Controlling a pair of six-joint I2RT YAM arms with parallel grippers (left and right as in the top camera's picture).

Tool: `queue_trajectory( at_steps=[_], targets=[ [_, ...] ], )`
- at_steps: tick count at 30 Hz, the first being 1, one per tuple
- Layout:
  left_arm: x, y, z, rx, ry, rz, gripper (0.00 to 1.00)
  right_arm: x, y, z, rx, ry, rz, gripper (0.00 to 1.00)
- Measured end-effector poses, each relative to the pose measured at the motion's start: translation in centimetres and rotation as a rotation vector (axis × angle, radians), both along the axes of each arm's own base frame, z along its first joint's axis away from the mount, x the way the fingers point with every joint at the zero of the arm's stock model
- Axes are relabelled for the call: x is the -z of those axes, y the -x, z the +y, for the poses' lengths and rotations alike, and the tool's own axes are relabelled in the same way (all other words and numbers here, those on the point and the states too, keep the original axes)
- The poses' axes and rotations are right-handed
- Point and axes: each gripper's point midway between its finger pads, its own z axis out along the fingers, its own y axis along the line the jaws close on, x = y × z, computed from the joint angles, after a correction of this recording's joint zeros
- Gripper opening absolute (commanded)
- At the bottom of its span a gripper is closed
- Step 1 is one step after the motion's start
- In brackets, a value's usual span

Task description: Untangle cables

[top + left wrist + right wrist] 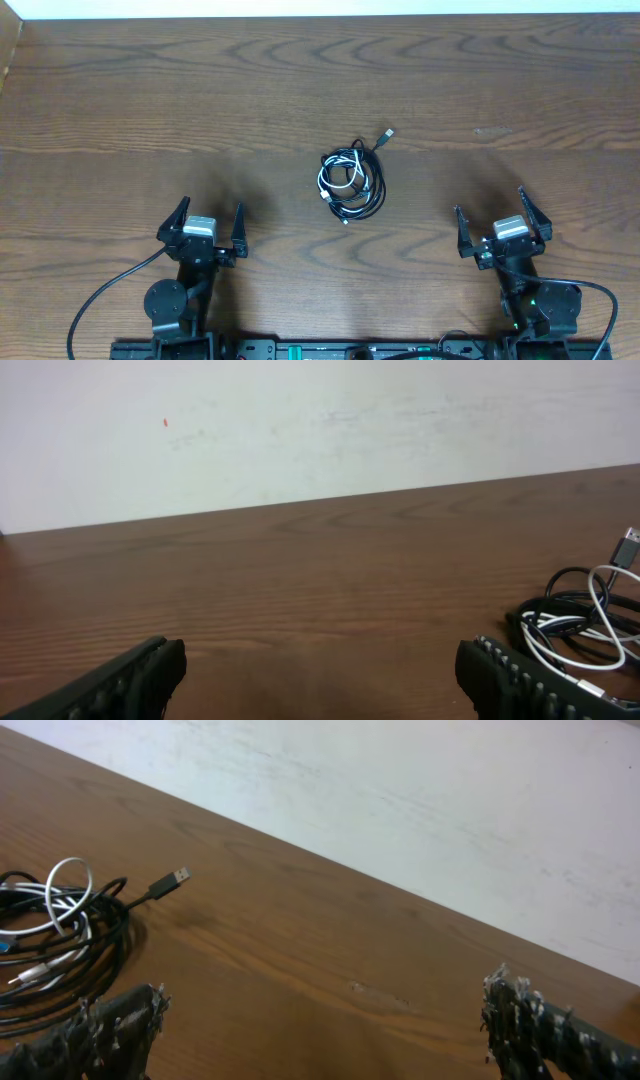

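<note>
The cables (pixel 351 182) lie in one tangled coil at the table's middle: black cords looped with a white one, and a black plug end (pixel 387 134) sticking out to the far right. The coil also shows at the right edge of the left wrist view (pixel 585 625) and at the left of the right wrist view (pixel 55 930). My left gripper (pixel 209 219) is open and empty, near and left of the coil. My right gripper (pixel 500 219) is open and empty, near and right of it. Neither touches the cables.
The brown wooden table (pixel 200 90) ends at a white wall along the far edge (pixel 320 8). Thick black robot cords (pixel 110 290) run along the near edge by both arm bases.
</note>
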Motion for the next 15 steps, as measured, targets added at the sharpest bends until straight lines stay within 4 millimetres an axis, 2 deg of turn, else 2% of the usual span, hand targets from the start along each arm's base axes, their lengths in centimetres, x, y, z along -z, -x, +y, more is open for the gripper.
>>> queue_trajectory(
  at_steps=[15],
  targets=[
    [0.0,0.1,0.0,-0.010,0.079,0.030,0.93,0.0,0.3,1.4,-0.084,-0.037,0.015,0.99]
  ],
)
